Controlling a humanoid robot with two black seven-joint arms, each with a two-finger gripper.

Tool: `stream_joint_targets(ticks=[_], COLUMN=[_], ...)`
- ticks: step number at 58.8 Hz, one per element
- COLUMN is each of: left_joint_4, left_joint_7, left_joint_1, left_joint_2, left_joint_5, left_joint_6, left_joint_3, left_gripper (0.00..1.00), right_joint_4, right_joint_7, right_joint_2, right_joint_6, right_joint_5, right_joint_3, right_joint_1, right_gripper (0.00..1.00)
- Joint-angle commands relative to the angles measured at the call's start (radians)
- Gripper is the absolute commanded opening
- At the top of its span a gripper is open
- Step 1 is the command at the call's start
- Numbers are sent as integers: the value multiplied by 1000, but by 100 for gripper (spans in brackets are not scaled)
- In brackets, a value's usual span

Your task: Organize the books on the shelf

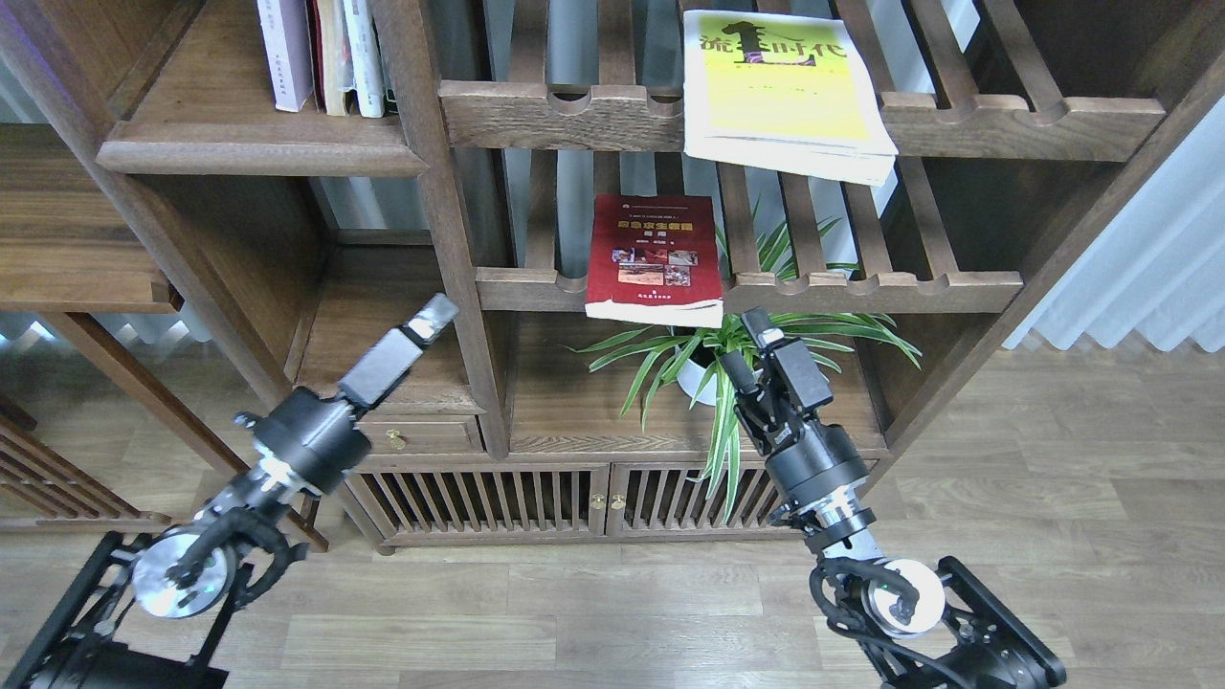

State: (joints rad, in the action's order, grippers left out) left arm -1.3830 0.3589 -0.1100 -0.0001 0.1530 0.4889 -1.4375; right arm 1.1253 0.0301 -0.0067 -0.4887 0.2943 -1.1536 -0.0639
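The yellow-green book [785, 91] lies flat on the upper slatted rack, its corner past the front rail. The dark red book [654, 258] lies flat on the lower slatted rack and overhangs its rail. The pale lavender book [284, 53] stands upright on the solid dark-brown shelf [258, 145] at the upper left. My left gripper [431, 316] is low and left of the red book, apart from it, blurred and seen edge-on. My right gripper [748, 346] is open and empty below the red book, among the plant leaves.
A potted spider plant [703, 368] stands on the cabinet top [574, 411] under the lower rack. Other upright books [349, 53] stand beside the lavender one. A vertical wooden post [450, 239] separates the solid shelf from the racks. A pale curtain [1139, 258] hangs at the right.
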Motion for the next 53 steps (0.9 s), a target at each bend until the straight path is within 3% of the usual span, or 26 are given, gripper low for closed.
stream_joint_targets(ticks=[1,23,27,35,46,53], left_joint_4=[-1,1,1,1,1,1], left_joint_7=[-1,-1,-1,-1,-1,-1], left_joint_1=[27,105,113,124,127,133], left_joint_2=[0,0,0,0,0,0], left_joint_5=[-15,-18,-21,-26,-26,-26], left_joint_6=[0,0,0,0,0,0], left_joint_3=[-9,-78,-83,-90,-92,-92], left_gripper=[100,99,99,99,99,99], right_joint_4=[-22,-50,-50,-68,-62,26], right_joint_7=[-2,-12,-42,-157,-156,-148], right_joint_2=[7,7,7,7,7,7], right_joint_6=[0,0,0,0,0,0], right_joint_5=[-1,6,16,37,42,54], right_joint_3=[-1,28,77,190,144,86], right_joint_1=[-1,15,13,6,-43,-47], right_gripper=[98,98,98,98,98,98])
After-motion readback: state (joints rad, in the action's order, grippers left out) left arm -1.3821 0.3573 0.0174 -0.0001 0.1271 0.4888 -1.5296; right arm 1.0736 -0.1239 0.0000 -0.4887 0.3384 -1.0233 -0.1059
